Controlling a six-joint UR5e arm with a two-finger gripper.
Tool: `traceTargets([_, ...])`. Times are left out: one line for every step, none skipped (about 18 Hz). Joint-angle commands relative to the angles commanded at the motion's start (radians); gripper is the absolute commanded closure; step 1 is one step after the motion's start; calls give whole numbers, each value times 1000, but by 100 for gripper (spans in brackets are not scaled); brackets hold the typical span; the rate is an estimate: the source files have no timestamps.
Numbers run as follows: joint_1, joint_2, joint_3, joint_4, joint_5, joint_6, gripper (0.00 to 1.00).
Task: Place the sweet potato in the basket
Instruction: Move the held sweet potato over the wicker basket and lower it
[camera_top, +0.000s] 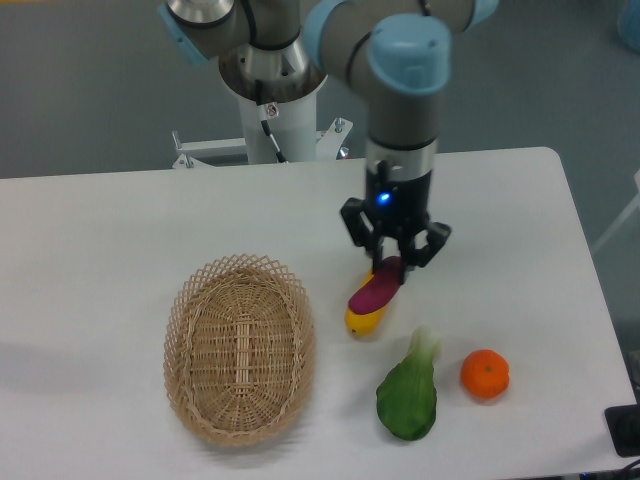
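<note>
Magenta-purple, smooth oblong sweet potato is clenched at its upper end by the two-finger gripper, right of the tan woven wicker basket; judged light, stiff, slippery.

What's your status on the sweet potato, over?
Hand shut on sweet potato, carried above the yellow vegetable. Basket to the left, empty. Nothing between them.

Tilted sweet potato, empty basket

bright even light, soft shadows, sharp
</note>
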Motion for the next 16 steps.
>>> traceTargets([-18,-11,-12,15,2,-32,63])
traceTargets([-35,-23,-23,28,12,-63,63])
traceTargets([-58,-41,-26,54,29,-97,63])
traceTargets([-84,-66,-23,87,46,-144,63])
traceTargets([-107,-89,-25,121,64,-202,63])
traceTargets([-126,-107,-25,140,86,-248,63])
traceTargets([-143,-124,-25,143,103,-276,63])
traceTargets([-153,-135,-25,146,110,-284,63])
traceTargets([-160,-146,-19,144,110,-286,63])
traceTargets([-163,-156,-20,144,110,-290,63])
traceTargets([-172,-167,-22,144,113,-292,63])
traceTargets([-180,-179,-23,149,117,-290,63])
traceTargets([-184,-189,-22,152,117,-286,63])
traceTargets([-187,-193,-23,152,117,-284,63])
traceTargets([-193,-195,-25,152,117,-284,63])
traceTargets([-196,-196,-25,152,117,-284,63])
